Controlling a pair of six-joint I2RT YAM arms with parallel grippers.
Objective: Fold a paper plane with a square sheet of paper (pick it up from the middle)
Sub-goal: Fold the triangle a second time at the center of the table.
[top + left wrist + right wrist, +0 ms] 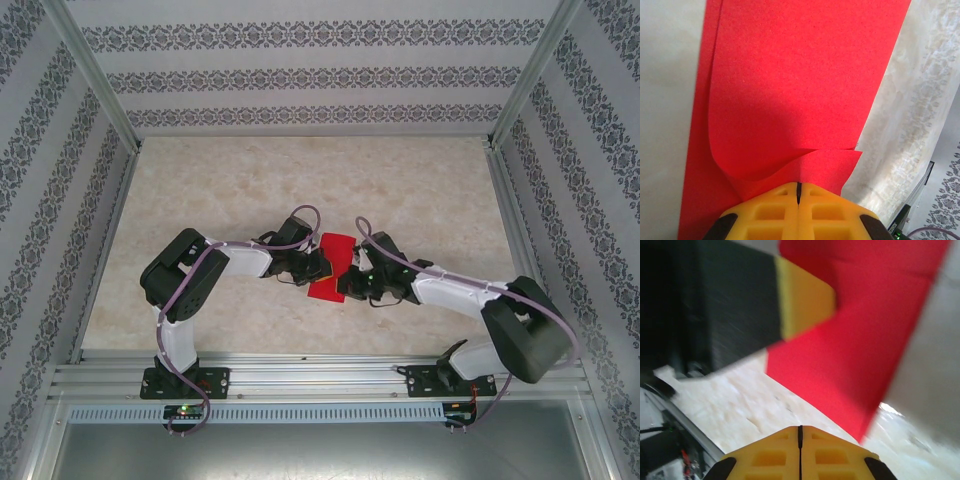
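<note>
While pinched in the closed left gripper (799,186), the square sheet of paper (331,268) is folded over on itself.
Just beside its corner, the right gripper (800,429) is shut on nothing.

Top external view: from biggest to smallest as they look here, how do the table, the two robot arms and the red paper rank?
1. table: largest by far.
2. left arm and right arm: they look about alike, so unranked.
3. red paper: smallest.
</note>
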